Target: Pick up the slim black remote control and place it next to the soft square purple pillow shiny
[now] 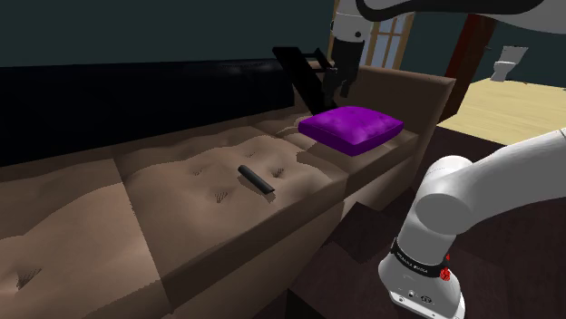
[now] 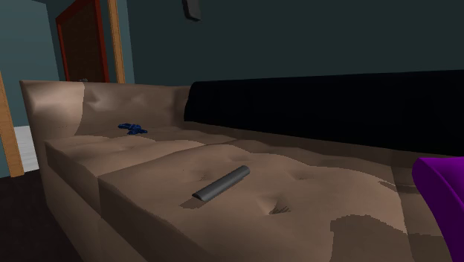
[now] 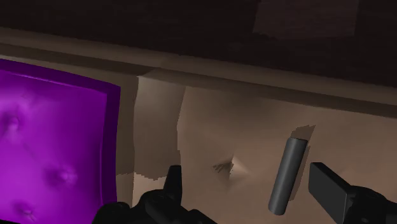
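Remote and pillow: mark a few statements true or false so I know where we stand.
1. The remote lies on the sofa seat. True.
2. The end effector is shut on the remote. False: its fingers stand apart and the remote is not held.
3. The remote touches the purple pillow. False: bare seat lies between them.
4. A blue thing lies farther along the sofa. True.
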